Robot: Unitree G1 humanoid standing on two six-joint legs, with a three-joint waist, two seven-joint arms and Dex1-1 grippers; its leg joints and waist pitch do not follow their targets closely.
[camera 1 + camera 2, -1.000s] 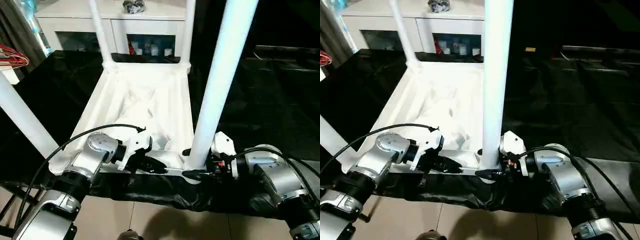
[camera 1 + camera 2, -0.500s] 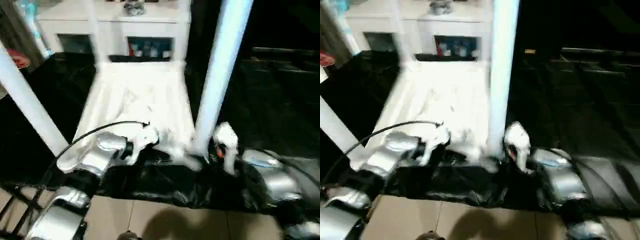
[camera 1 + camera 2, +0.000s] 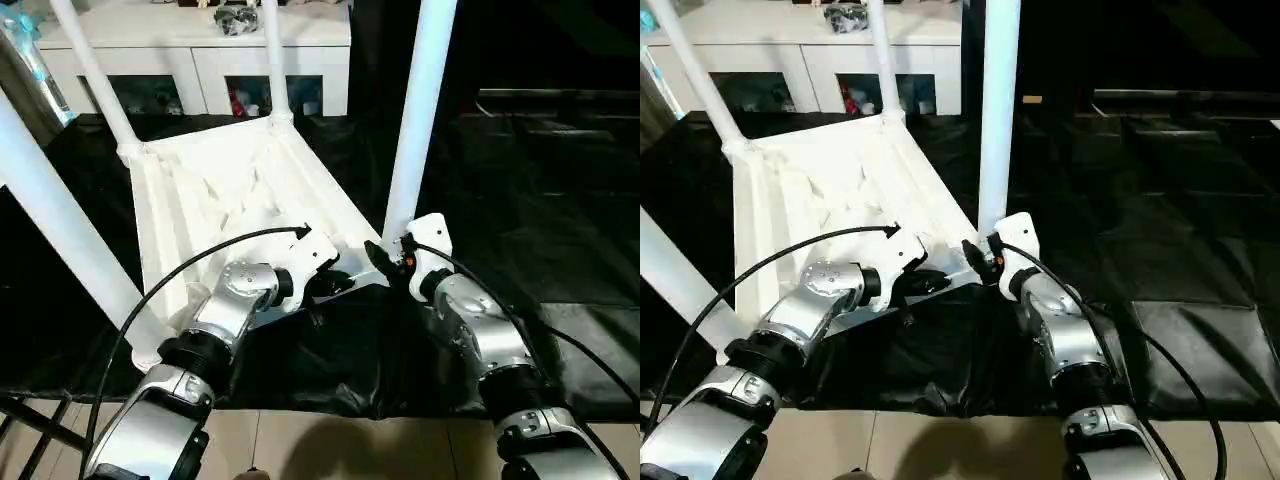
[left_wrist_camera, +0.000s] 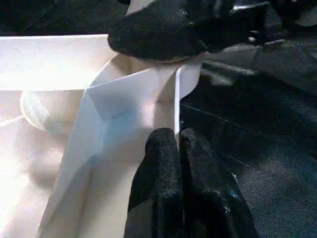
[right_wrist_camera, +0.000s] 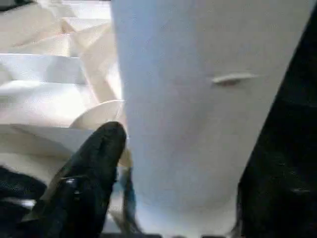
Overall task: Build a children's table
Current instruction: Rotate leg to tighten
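Tabletop, upside down on the black worktop, has swung askew; my left jaws clamp its near rim, right jaws straddle the near-corner leg, all four legs apparently seated.

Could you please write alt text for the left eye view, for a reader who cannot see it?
An upturned white tabletop lies on a black surface with four white legs standing up from its corners. The robot's left claw pinches the near rim, and the right claw sits at the base of the near right leg.
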